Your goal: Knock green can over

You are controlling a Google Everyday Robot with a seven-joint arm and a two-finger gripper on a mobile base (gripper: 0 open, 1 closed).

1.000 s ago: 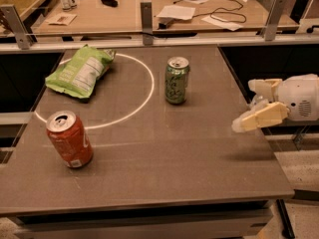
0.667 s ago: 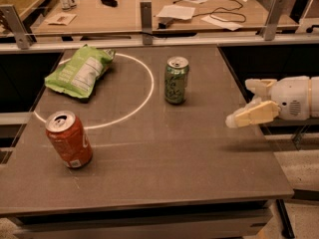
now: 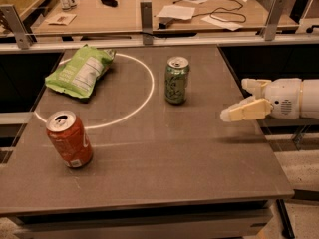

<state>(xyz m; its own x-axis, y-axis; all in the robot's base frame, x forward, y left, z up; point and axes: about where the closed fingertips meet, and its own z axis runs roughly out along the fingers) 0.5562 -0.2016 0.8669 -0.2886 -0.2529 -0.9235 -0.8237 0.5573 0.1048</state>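
Observation:
The green can (image 3: 177, 80) stands upright at the middle of the grey table (image 3: 164, 158), just right of a white arc painted on the tabletop. It is light green with dark markings and a silver top. My gripper (image 3: 235, 99) reaches in from the right edge of the table, to the right of the can and a little nearer the front. It hovers above the tabletop with a clear gap to the can. Its two cream fingers (image 3: 246, 111) are spread apart and hold nothing.
An orange-red soda can (image 3: 70, 139) stands at the front left. A flat green chip bag (image 3: 79, 72) lies at the back left across the white arc (image 3: 144, 96). A metal rail (image 3: 149, 34) with posts runs behind the table, and a desk with papers and cables lies beyond it.
My gripper has moved left over the table's right edge, closer to the green can. The cans and the bag have not moved.

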